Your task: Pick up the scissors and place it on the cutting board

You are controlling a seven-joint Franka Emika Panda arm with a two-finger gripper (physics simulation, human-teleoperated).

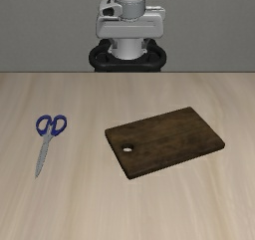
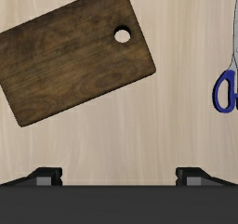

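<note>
Scissors [image 1: 45,144] lie on table [image 1: 199,204], well apart from cutting board [image 1: 167,140].

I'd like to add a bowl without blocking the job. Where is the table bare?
A bare strip lies between the scissors and the cutting board. More bare wood of the table runs forward of both, and at the exterior view's right of the board. The board's top is bare too. Nowhere is crowded.
</note>
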